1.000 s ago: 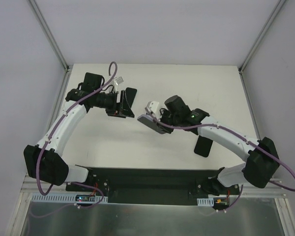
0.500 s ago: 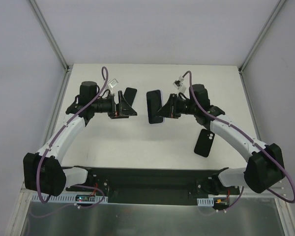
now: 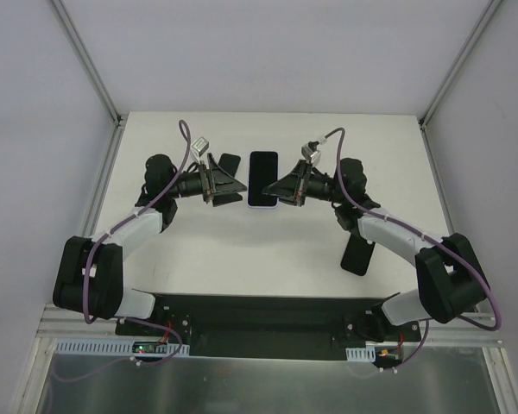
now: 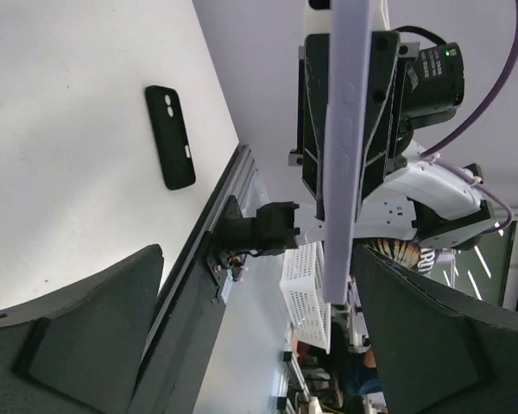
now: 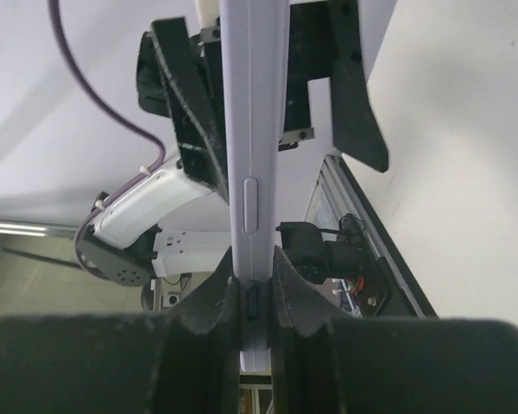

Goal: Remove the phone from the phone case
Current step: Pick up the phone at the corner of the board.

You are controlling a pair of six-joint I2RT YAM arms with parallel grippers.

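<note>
Phone (image 3: 262, 178): lavender, held edgewise above the far-centre counter (image 3: 242, 250), pinched by the right pincer (image 3: 281, 191). Left pincer (image 3: 231, 185): spread, flanking the phone, apart. Step: probably two-armed separation. Next: left closes squarely on the free edge.

Phone (image 3: 262, 178), earlier tilted low on the right, now flat between both jaws; left jaws wider.

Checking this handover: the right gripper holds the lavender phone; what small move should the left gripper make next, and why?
Probably close the left gripper on the free edge of the flat lavender phone: its jaws stand wide open either side of it in both wrist views, and the right gripper is shut on the opposite edge.
</note>
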